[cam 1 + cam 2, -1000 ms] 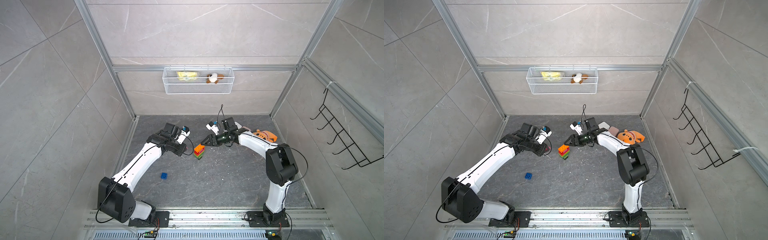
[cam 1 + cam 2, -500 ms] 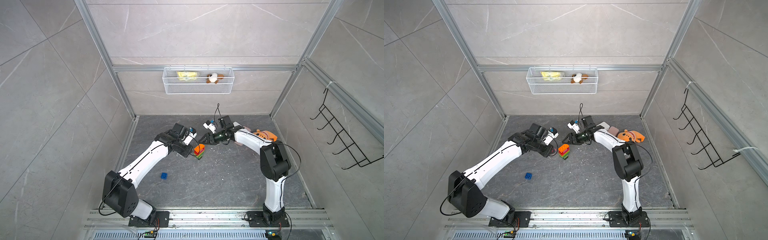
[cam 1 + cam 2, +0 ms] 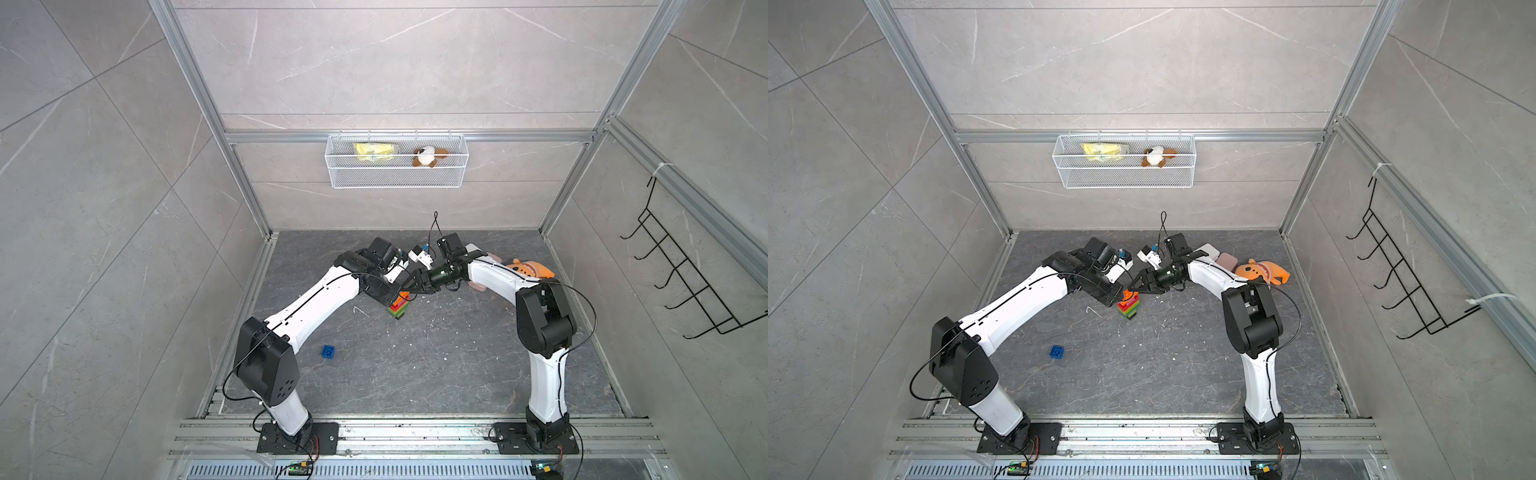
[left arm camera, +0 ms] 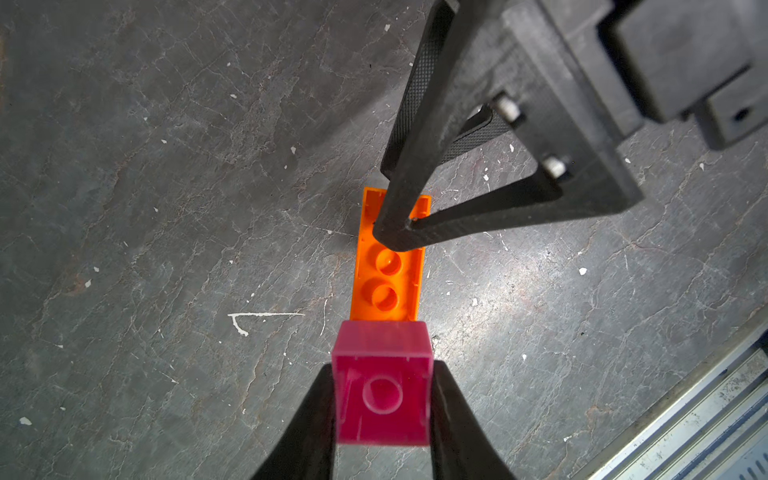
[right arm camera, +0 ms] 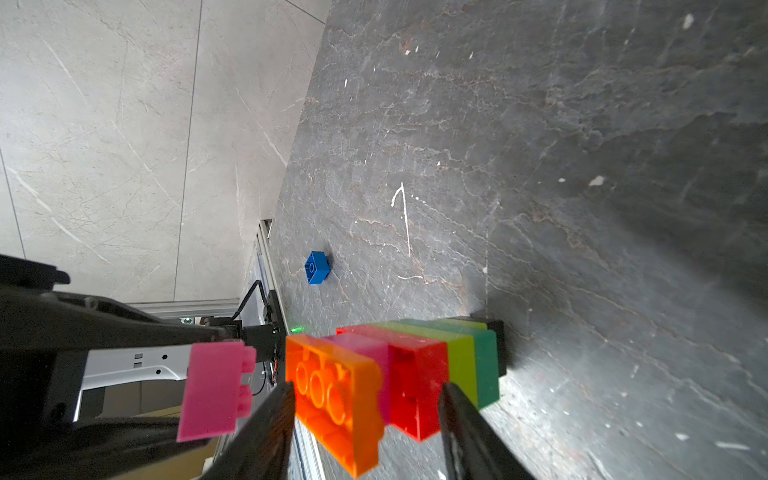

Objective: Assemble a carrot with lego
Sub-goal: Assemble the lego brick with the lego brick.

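The carrot (image 3: 399,308) stands upright near the middle of the desk (image 3: 436,365), black tip down, with green, lime, red and a pink layer above it. An orange brick (image 4: 388,286) sits on top, hollow side up, and in the right wrist view it looks slightly skewed on the layer below. The stack has not shifted over the last second; what has changed is the arms around it. The left tool (image 4: 384,374), clamped on a pink brick (image 4: 382,399) with its studs facing down, has swung in from the side. It now hangs just beside and above the near end of the orange brick, not yet touching it. The right tool (image 5: 365,386) has come down onto the stack and its jaws have narrowed. They still stand apart, one finger lying over the far end of the orange brick and the other lower, by the red and lime layers. We cannot tell whether they already pinch. We read this as the right arm bracing the carrot so the left can press the pink piece home. A skewed orange layer could spoil that seating. A blue brick (image 3: 328,351) lies well apart towards the left arm's base, unused, and an orange plush (image 3: 530,268) rests beyond the right arm.
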Controlling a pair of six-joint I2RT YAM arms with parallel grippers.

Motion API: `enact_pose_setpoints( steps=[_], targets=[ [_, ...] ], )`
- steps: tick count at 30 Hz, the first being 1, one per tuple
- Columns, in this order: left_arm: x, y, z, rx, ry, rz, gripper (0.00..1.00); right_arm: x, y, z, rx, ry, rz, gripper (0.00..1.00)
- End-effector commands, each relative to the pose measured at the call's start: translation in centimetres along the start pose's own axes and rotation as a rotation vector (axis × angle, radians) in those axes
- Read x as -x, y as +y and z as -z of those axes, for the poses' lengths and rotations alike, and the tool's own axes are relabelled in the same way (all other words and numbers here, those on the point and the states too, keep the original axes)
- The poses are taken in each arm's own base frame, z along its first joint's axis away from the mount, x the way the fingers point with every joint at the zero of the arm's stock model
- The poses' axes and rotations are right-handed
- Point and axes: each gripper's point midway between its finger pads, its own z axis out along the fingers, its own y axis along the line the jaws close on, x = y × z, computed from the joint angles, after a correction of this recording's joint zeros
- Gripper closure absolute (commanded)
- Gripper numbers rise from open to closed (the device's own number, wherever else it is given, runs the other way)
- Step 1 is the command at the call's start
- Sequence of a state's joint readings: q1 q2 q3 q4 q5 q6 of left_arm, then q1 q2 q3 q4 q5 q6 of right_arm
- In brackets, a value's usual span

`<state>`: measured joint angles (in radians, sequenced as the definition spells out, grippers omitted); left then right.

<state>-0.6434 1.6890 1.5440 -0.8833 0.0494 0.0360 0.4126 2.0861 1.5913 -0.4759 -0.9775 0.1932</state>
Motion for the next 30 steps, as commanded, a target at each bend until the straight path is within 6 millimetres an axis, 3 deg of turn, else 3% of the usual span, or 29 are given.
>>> enact_pose_setpoints(
  steps=[1,30],
  targets=[
    [-0.2,-0.2,0.6,0.021,0.037,0.013,0.98,0.2,0.2,-0.2,0.022,0.014,0.004,0.43],
    [-0.8,0.0,-0.6,0.062,0.121,-0.044,0.99,0.0,-1.0,-0.7,0.019,0.026,-0.025,0.49]
  ],
)
